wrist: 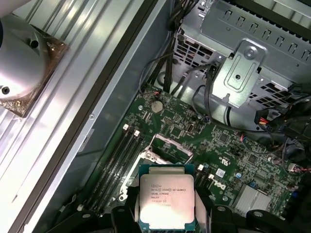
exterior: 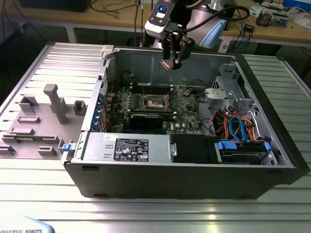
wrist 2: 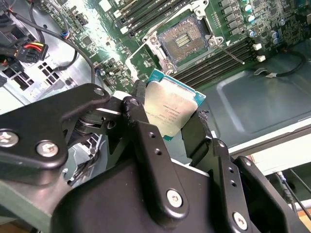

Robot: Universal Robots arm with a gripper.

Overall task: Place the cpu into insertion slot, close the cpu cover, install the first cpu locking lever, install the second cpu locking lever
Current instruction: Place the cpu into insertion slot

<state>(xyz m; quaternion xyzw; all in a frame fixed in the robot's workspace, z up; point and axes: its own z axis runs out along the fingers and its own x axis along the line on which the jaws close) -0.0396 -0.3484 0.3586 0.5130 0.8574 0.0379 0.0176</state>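
- Gripper [wrist 2: 170, 127]: two black fingers [wrist 2: 142, 127] are drawn in to the width of the chip. They clamp the cpu [wrist 2: 171, 108] by two opposite edges, with one finger on each side.
- The cpu sits between the fingertips and stands out past them. Its silvery-grey top faces the cameras in both wrist views, and its green border shows along the free edges [wrist: 166, 201].
- The chip touches only the fingers and hangs clear above the board.
- Insertion slot [wrist 2: 183, 39]: it lies open beyond the held chip, with its contact field exposed. In the first wrist view the chip overlaps the near edge of the slot [wrist: 167, 145].
- The cover is open, clear of the contacts, and a released lever sticks out from the slot's corner.
- Motherboard [exterior: 187, 106]: it lies flat on the floor of the computer case [exterior: 194, 167], with the slot [exterior: 156, 103] near its middle.
- In the exterior view the gripper [exterior: 173, 60] hangs over the case interior, close to the far wall and well above the slot.
- The case lies on a slatted metal table [exterior: 146, 208], with its open side up.
- Grey fixture blocks [exterior: 56, 103] stand near the table edge at the exterior view's left.
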